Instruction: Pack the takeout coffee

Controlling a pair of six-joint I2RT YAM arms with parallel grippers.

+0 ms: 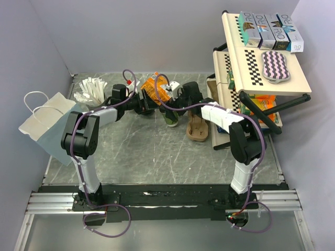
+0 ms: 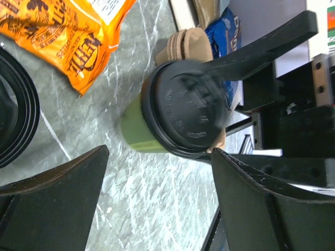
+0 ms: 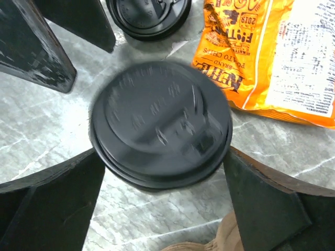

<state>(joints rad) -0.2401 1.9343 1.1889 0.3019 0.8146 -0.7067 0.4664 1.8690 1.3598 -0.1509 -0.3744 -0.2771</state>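
The coffee cup (image 2: 137, 128) appears to stand upright between the wide-open jaws of the right gripper (image 3: 162, 157). Its black lid (image 3: 157, 112) nearly fills the gap from one finger to the other. I cannot tell whether either finger touches the rim, and nothing shows a firm hold. The left gripper (image 2: 157, 204) is also spread wide and holds nothing. The cup sits just ahead of its jaws, not between them. An orange chip bag (image 3: 272, 52) lies just past the right jaws, and a second lid (image 3: 149, 15) lies beyond the cup.

The cup is thin paper, so it is probably light and will dent under a hard squeeze. If it is filled, which cannot be seen, it will slosh when tipped. The lid is slick plastic and only pressed on, so lifting by it risks popping it off. The better hold is on the paper wall just under the lid, where the rolled rim stiffens it, with the jaws on opposite sides and the cup kept level. A paper bag (image 1: 44, 123) out beyond the left arm looks like the likely place for it.
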